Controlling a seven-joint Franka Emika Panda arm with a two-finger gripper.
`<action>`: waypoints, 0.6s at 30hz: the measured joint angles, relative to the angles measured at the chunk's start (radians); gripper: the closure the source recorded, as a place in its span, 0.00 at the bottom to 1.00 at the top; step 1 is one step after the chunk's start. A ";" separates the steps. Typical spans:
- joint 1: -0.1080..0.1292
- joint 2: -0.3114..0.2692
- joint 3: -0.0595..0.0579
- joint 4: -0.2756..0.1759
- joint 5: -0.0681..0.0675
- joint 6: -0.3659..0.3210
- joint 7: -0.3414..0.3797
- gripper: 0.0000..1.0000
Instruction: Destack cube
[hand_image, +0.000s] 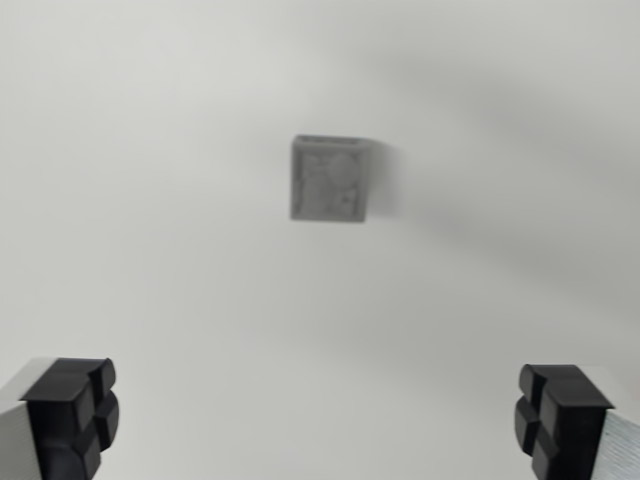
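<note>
At the wrist view's left, one black finger pad (72, 412) is seen low in the corner. The grey cube (331, 179) is set on the pale surface (150, 200), above centre, blurred. The gripper (320, 415) is spread wide, nothing held, well apart from the cube.

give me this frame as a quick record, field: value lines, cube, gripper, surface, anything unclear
view: wrist view, looking down
cube: grey cube, above the picture's centre, blurred
stack: cannot tell whether one cube or several; only a top face and a faint shadow on the wrist view's right show
gripper: gripper open, fingers wide apart at the bottom corners
contact: none, cube lies clear of both fingers
holding: nothing
surface: plain white table
</note>
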 joint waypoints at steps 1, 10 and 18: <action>0.000 -0.001 0.000 0.003 0.000 -0.004 0.000 0.00; 0.000 -0.009 0.000 0.011 0.000 -0.020 0.001 0.00; 0.000 -0.009 0.000 0.011 0.000 -0.020 0.001 0.00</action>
